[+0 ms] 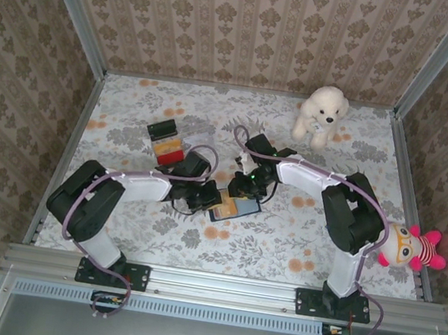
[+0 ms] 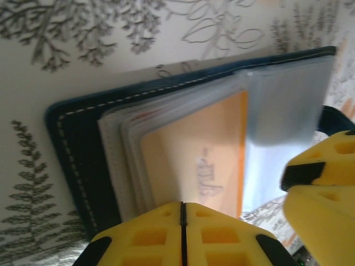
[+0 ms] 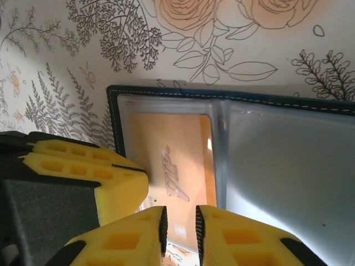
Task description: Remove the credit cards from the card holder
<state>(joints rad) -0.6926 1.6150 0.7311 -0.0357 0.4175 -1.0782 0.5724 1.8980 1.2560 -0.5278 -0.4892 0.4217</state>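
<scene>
Two-handed work on the open card holder [image 1: 222, 212], near the middle of the counter [image 1: 279, 252].

It lies spread flat, long axis roughly along the counter's near edge, its right end tipped slightly toward the far edge; flat like this, its inside faces up for reaching. A yellow-orange card [image 3: 175, 160] is tucked inside, long axis parallel to the fold, one short edge pointing at both hands. The left hand [image 2: 182, 208] is pressed shut at that edge; whether it pinches anything I can't tell, though it probably steadies. The right hand [image 3: 180, 213] keeps a narrow gap, lined up on the card. What look like other cards [image 1: 166, 145] lie toward the far-left corner.
</scene>
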